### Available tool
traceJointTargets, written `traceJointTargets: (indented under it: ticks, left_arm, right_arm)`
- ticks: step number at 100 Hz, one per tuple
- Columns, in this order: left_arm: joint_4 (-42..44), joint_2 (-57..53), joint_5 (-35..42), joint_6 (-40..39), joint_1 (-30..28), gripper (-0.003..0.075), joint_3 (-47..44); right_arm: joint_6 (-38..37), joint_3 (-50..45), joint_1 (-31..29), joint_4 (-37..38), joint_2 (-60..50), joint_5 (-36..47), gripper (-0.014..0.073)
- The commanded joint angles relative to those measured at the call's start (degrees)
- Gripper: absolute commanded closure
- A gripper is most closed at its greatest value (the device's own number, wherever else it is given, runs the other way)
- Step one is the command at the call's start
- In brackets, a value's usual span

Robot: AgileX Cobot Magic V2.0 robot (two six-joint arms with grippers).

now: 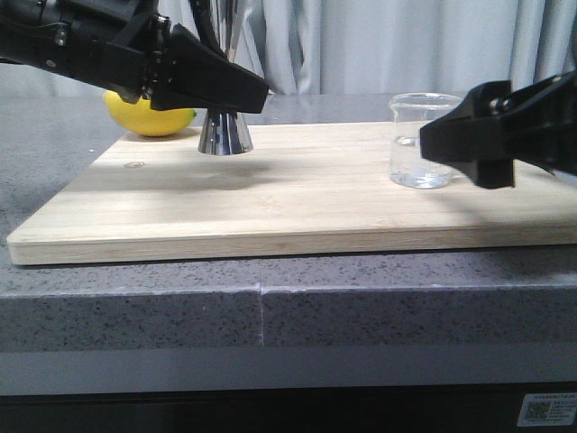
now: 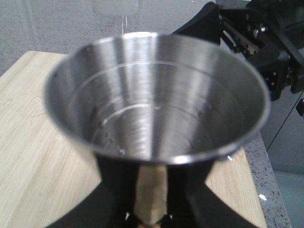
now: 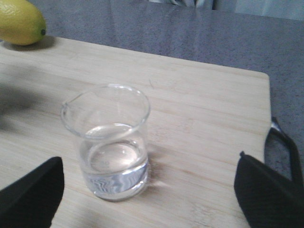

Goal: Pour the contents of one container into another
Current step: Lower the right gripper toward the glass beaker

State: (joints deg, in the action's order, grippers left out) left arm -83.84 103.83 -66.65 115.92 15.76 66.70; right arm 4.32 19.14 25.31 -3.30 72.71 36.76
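Note:
The steel jigger (image 1: 225,133) is held upright just above the wooden board (image 1: 297,207) at the back left. My left gripper (image 1: 245,94) is shut on its narrow gold waist, and its cup (image 2: 152,99) fills the left wrist view with a few droplets inside. The glass beaker (image 1: 422,140) stands on the board's right part with clear liquid in its bottom. My right gripper (image 1: 482,149) hovers just right of it, open wide. In the right wrist view the beaker (image 3: 111,142) stands ahead of the fingers (image 3: 28,194), nearer one of them and touching neither.
A yellow lemon (image 1: 149,113) lies on the board's back left corner, close to the jigger. The board's front edge lies near the counter's edge. Grey curtains hang behind.

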Motion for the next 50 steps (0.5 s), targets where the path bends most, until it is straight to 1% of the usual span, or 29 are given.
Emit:
traceJointTargets:
  ticks: [1, 29, 50]
  left_arm:
    - [-4.37, -3.18, -6.12, -0.32, 0.33, 0.0702, 1.35]
    - [-4.37, -3.18, -6.12, -0.32, 0.33, 0.0702, 1.35]
    - [-4.37, -3.18, -6.12, -0.32, 0.33, 0.0702, 1.35]
  right_arm:
    - [-2.17, 1.44, 0.01, 2.33, 1.41, 7.78, -0.0064]
    - [-4.32, 1.44, 0.01, 5.41, 6.89, 14.90, -0.0064]
    - [-4.32, 1.44, 0.01, 6.22, 8.70, 17.75, -0.0064]
